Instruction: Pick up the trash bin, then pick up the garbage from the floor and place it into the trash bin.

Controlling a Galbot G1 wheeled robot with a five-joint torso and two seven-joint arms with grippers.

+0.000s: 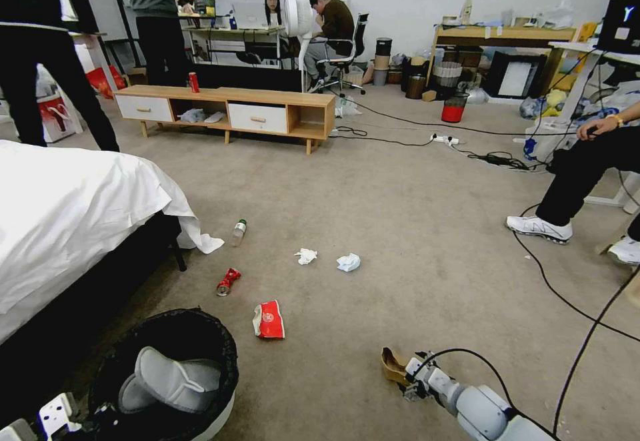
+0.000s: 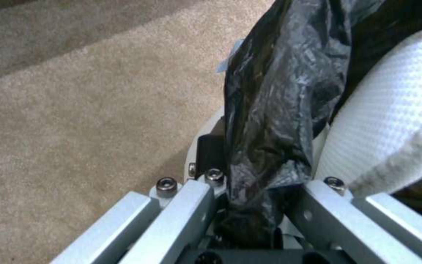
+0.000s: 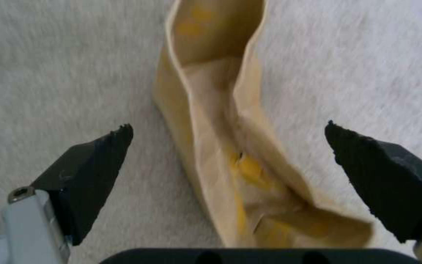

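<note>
The trash bin (image 1: 217, 421), white-rimmed and lined with a crinkled black bag, is at the bottom left of the head view with a pale padded item inside. My left gripper (image 1: 57, 417) is shut on its bag-covered rim (image 2: 265, 146). Low over the carpet at the bottom right, my right gripper (image 1: 408, 377) is open. Its black pads (image 3: 99, 161) stand on either side of a tan cardboard tray (image 3: 221, 154) without touching it. More garbage lies ahead: a red-white packet (image 1: 269, 319), a crushed red can (image 1: 228, 281), two white tissues (image 1: 306, 255) (image 1: 349, 262) and a clear bottle (image 1: 239, 232).
A bed with a white sheet (image 1: 67, 214) fills the left side. A low wooden cabinet (image 1: 227, 111) with an upright red can (image 1: 193, 82) stands at the back. Black cables (image 1: 567, 301) cross the carpet on the right near a seated person's shoes (image 1: 539, 227). A small red-and-black bin (image 1: 455, 107) is far back.
</note>
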